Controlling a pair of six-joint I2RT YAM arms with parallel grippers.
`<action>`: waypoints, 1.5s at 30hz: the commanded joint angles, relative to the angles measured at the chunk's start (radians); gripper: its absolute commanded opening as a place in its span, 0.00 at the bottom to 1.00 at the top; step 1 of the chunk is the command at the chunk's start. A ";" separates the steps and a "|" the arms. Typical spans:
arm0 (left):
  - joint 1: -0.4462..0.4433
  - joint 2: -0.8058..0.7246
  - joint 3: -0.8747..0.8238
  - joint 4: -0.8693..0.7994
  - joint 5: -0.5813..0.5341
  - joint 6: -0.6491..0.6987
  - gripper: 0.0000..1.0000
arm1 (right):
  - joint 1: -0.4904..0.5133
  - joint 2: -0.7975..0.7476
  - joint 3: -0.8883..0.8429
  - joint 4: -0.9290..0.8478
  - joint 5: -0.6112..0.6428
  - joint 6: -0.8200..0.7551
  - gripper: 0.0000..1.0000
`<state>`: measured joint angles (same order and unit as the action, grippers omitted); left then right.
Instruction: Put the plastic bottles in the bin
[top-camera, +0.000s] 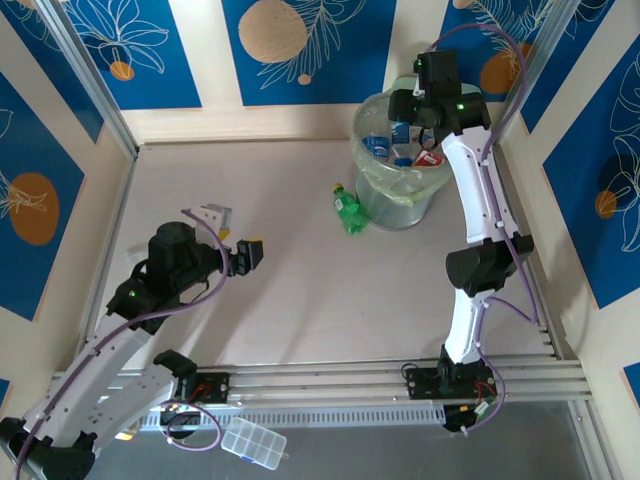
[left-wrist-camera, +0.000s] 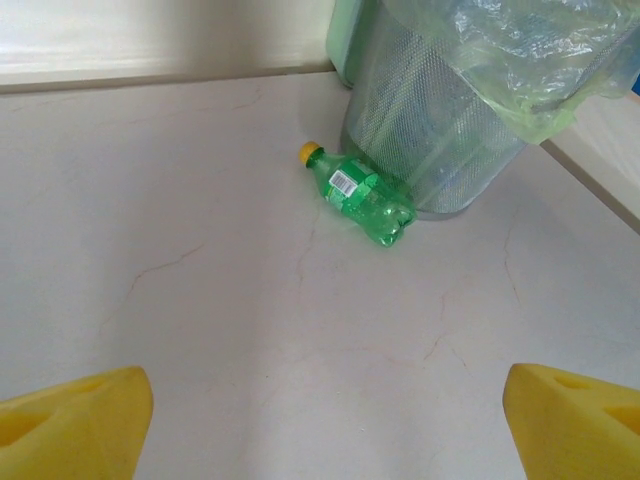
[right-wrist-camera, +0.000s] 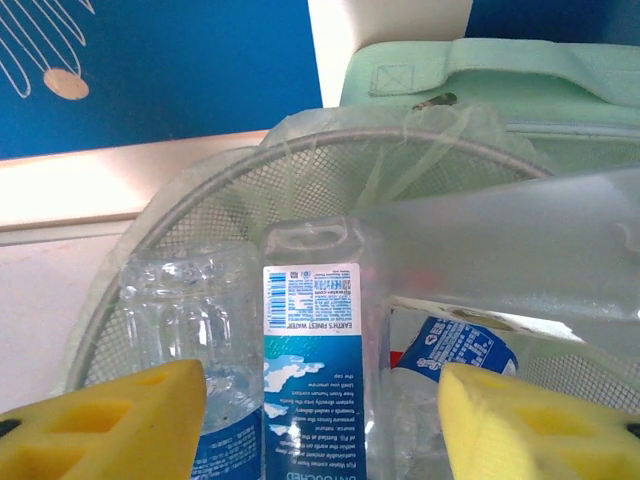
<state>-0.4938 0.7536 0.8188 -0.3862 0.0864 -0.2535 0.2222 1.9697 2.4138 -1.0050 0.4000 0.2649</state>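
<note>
While the right gripper (right-wrist-camera: 320, 400) is hanging open over clear bottles (right-wrist-camera: 312, 340) in the bin (right-wrist-camera: 200, 195), we are noting the left gripper (left-wrist-camera: 325, 410) open, facing a green bottle (left-wrist-camera: 358, 192) against it.

Table (top-camera: 300, 290): pale surface with faint thin veins.
Bin (top-camera: 400, 208): stands upright at the table's far right, with a mesh wall and a thin green liner.
Green bottle (top-camera: 349, 212): lies on its side just left of the bin, base end against the bin's foot, yellow cap pointing away.
</note>
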 joint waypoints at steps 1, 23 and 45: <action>0.003 -0.014 -0.012 -0.013 -0.015 0.005 0.90 | -0.003 -0.014 -0.036 0.014 -0.074 0.007 0.59; 0.003 0.000 -0.012 -0.021 -0.014 -0.073 0.91 | 0.112 -0.148 -0.191 0.059 -0.012 -0.066 0.58; 0.184 0.023 -0.329 0.048 0.200 -0.605 0.91 | 0.496 0.075 -0.589 0.154 0.286 -0.195 0.76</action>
<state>-0.3260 0.8211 0.4770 -0.3435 0.2424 -0.8356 0.7250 1.9930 1.7802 -0.8173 0.5919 0.0818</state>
